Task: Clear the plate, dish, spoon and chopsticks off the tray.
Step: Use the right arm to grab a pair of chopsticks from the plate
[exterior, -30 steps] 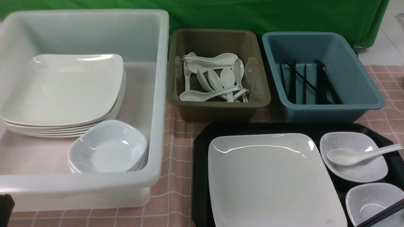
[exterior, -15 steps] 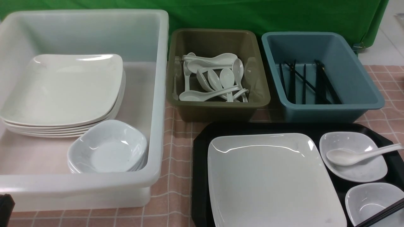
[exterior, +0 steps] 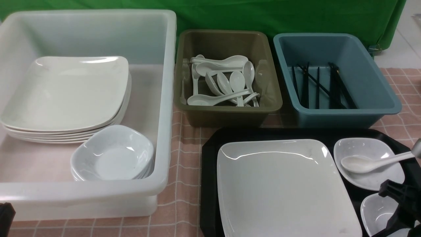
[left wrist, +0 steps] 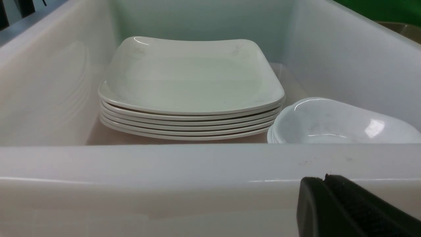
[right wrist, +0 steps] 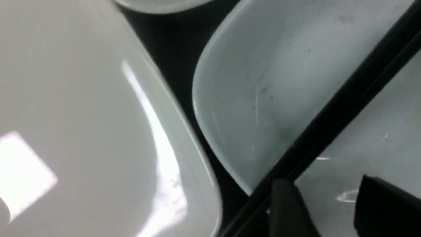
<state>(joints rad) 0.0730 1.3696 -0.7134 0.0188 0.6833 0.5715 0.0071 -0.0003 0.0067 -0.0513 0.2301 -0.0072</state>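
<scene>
The black tray (exterior: 210, 184) holds the white plate (exterior: 283, 187) and two small dishes. The spoon (exterior: 361, 163) rests in the far dish (exterior: 378, 179), handle pointing right. In the right wrist view the chopsticks (right wrist: 345, 98) lie across the near dish (right wrist: 250, 82), next to the plate (right wrist: 82, 115). My right gripper (exterior: 394, 207) (right wrist: 329, 197) hovers open over that near dish (exterior: 376, 214), one fingertip (right wrist: 286, 204) right beside the chopsticks, with nothing between the fingers. My left gripper (left wrist: 324, 179) is shut and empty, in front of the white tub's near wall.
A big white tub (exterior: 164, 98) on the left holds a stack of plates (exterior: 65, 95) and bowls (exterior: 113, 154). Behind the tray stand an olive tub (exterior: 227, 115) of spoons and a blue tub (exterior: 345, 117) of chopsticks. A green cloth hangs behind them.
My right gripper has come into the front view from the lower right, above the near dish, and now covers the chopsticks there. The left arm has not moved.
</scene>
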